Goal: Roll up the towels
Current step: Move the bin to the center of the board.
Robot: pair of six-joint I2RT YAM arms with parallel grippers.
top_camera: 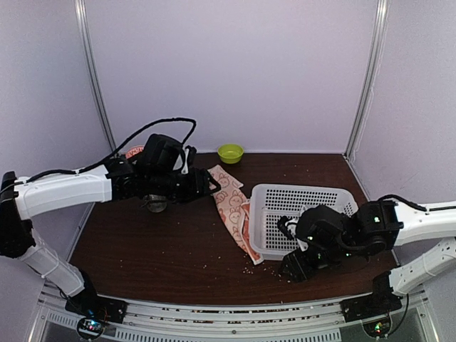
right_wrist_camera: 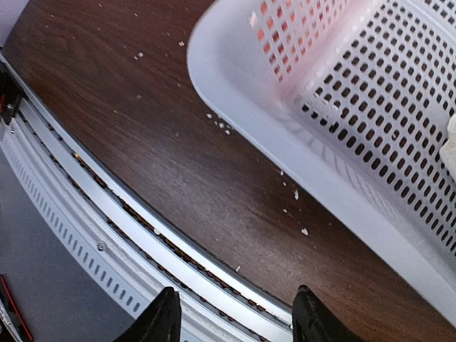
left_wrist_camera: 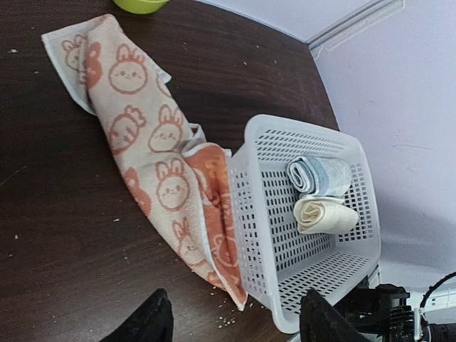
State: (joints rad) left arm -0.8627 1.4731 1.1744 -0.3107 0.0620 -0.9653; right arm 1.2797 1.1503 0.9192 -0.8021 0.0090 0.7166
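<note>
Two pincers stand open with nothing between their fingers. The left pincer [left_wrist_camera: 235,322] hangs above the bench, its dark fingertips spread wide and aimed toward the bunny towel [left_wrist_camera: 157,135]. The right pincer [right_wrist_camera: 235,317] is parted slightly less wide, low by the near outer corner of the basket [right_wrist_camera: 235,78].

The unrolled towel lies in a long rumpled strip on the bench [top_camera: 157,242], one end near the green bowl [top_camera: 230,152] and the other pressed against the basket's side wall. It is soft woven terry, cream with orange rabbits and carrots, with an orange fold showing by the basket. Inside the white perforated plastic basket lie a grey-blue roll [left_wrist_camera: 320,174] and a cream roll [left_wrist_camera: 324,216], touching side by side.

The bench is dark wood grain, speckled with pale crumbs [right_wrist_camera: 222,125]. A ribbed aluminium rail [right_wrist_camera: 107,214] runs along its near edge. Plain pale lilac walls [top_camera: 235,71] with metal corner strips enclose it.
</note>
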